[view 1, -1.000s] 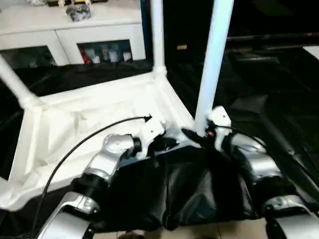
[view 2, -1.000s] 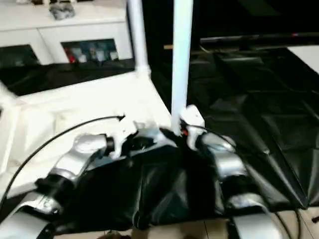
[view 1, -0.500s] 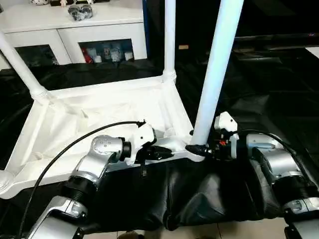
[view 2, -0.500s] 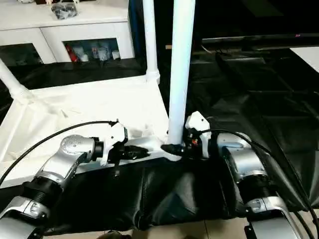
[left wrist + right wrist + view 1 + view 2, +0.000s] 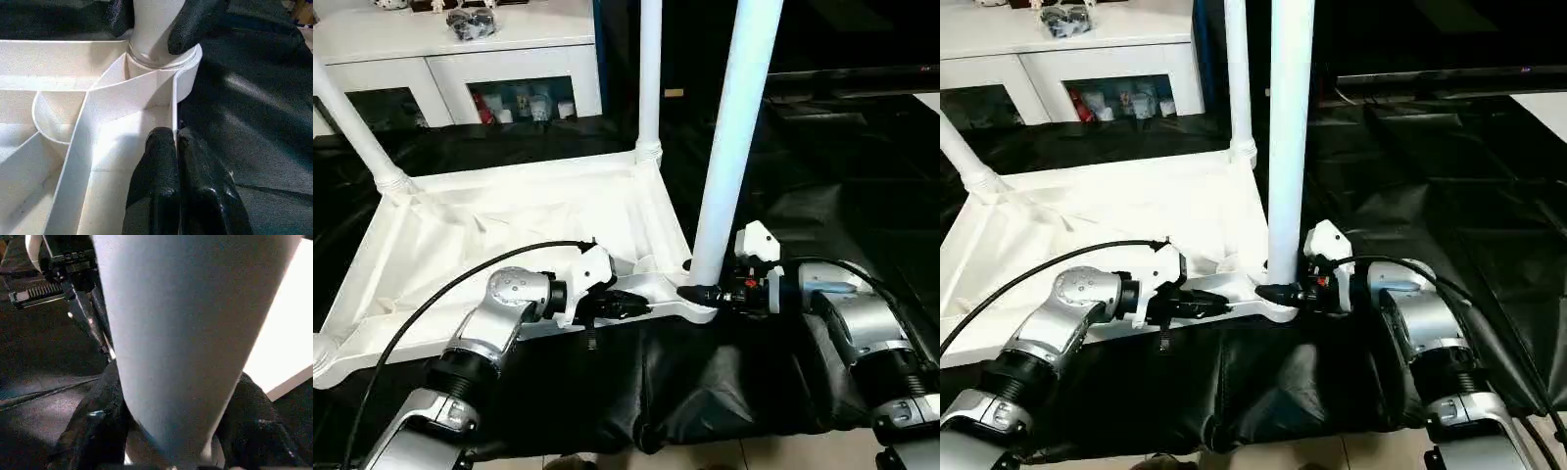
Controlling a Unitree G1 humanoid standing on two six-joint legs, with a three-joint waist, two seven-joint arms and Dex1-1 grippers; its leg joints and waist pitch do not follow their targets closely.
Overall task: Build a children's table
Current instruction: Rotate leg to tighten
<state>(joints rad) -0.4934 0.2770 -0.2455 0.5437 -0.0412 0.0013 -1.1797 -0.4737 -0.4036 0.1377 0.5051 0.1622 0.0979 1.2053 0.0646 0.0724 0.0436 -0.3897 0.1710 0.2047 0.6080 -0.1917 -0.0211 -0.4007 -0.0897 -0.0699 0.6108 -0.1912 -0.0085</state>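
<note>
Right pincer (image 5: 697,293) now clamps the near leg (image 5: 729,157) low at its base, jaws narrower than a second ago; the leg stands upright in the tabletop's (image 5: 509,220) near right corner socket (image 5: 168,68), long axis vertical. Tabletop lies underside up on black sheeting (image 5: 822,196), three more legs up. Left pincer (image 5: 176,161), pinched shut on the near rim just beside that socket, steadies it.

Tops of three upright legs (image 5: 736,137) beyond the frame; cabinet (image 5: 460,59) contents indistinct.
</note>
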